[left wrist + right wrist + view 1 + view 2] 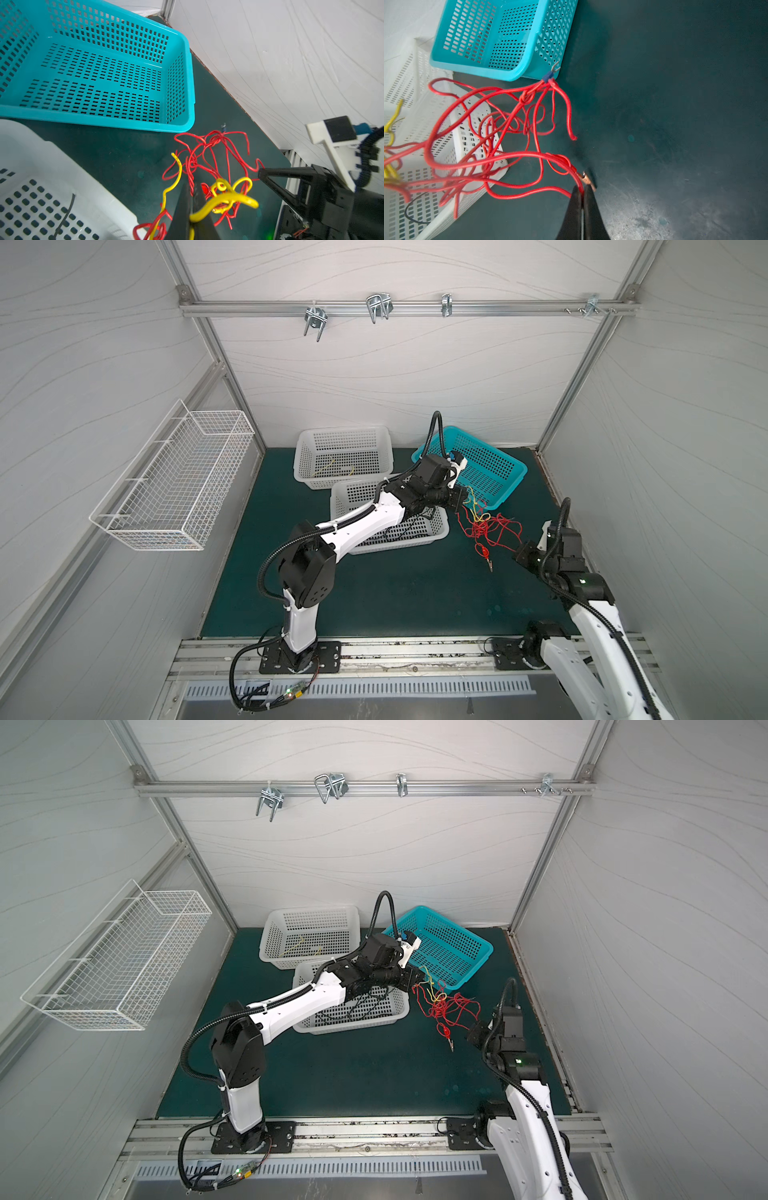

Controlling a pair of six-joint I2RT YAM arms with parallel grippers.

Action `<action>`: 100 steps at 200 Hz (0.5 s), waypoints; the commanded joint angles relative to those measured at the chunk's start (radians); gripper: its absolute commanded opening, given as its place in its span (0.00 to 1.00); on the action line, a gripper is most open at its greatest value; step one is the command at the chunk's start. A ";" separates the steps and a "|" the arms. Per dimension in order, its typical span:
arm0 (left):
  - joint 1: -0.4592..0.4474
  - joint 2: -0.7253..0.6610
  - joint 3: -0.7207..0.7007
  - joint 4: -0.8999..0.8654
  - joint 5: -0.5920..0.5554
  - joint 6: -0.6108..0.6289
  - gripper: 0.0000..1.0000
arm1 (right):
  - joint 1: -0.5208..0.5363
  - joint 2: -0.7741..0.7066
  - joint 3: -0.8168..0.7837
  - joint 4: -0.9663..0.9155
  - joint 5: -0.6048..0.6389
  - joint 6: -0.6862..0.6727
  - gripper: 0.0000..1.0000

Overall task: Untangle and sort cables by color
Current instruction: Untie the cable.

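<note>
your right gripper (582, 190), low centre of frame, pinches a red cable (517, 154) and the left gripper (192, 188) a yellow cable (225, 197), so pulling apart may tighten the tangle (492, 526) beside the teal basket (494, 472).

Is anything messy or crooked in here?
Yes. The red cables and a yellow cable are knotted in one messy clump, strung between the left gripper and right gripper beside the teal basket, which sits crooked compared with the white baskets.
</note>
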 commanded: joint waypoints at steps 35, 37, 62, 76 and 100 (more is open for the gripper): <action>0.018 -0.064 -0.025 0.164 0.172 0.021 0.00 | -0.018 0.030 -0.037 0.071 -0.127 -0.026 0.00; 0.018 -0.064 -0.028 0.169 0.174 0.021 0.00 | -0.018 0.029 -0.038 0.080 -0.141 -0.027 0.00; 0.017 -0.051 -0.042 0.204 0.189 0.017 0.00 | -0.016 0.007 -0.050 0.137 -0.206 -0.025 0.00; 0.017 -0.046 -0.041 0.208 0.186 0.015 0.00 | -0.017 0.002 -0.044 0.141 -0.219 -0.031 0.00; 0.015 -0.037 -0.034 0.198 0.178 0.024 0.00 | -0.015 -0.012 -0.042 0.194 -0.290 -0.047 0.09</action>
